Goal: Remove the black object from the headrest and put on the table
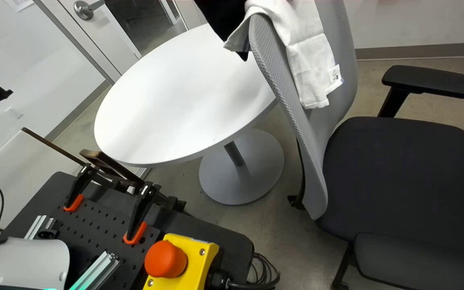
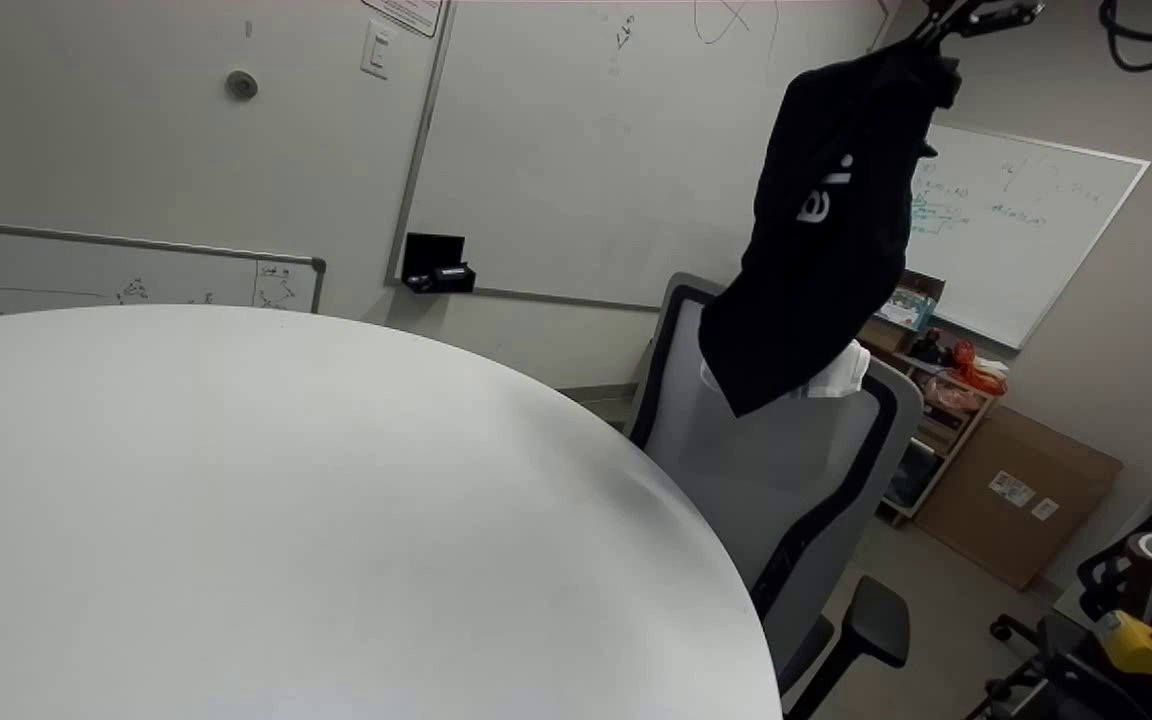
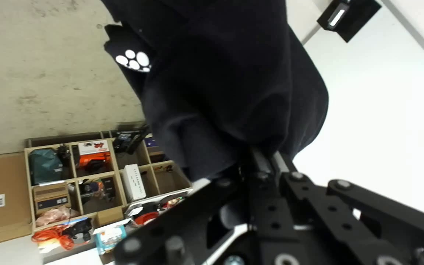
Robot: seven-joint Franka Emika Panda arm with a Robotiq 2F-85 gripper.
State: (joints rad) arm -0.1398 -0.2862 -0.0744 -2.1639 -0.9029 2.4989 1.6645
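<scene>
The black object is a cloth (image 2: 826,220) with white lettering. It hangs from my gripper (image 2: 941,45) at the top right in an exterior view. Its lower part (image 1: 226,18) shows at the top edge in an exterior view, beside the chair backrest (image 1: 264,60). In the wrist view the cloth (image 3: 219,81) bunches over the fingertips of my gripper (image 3: 265,158), which is shut on it; a white paw print shows on it. The cloth's lower corner hangs in front of the backrest (image 2: 706,480); I cannot tell if it touches. The round white table (image 2: 336,520) also shows in an exterior view (image 1: 167,100).
A white cloth (image 1: 308,48) with a tag drapes over the backrest. A black armrest (image 1: 429,80) and seat (image 1: 401,173) belong to the chair. A yellow box with a red button (image 1: 167,259) and clamps (image 1: 141,209) are at the robot's base. Shelves (image 3: 101,176) stand beyond.
</scene>
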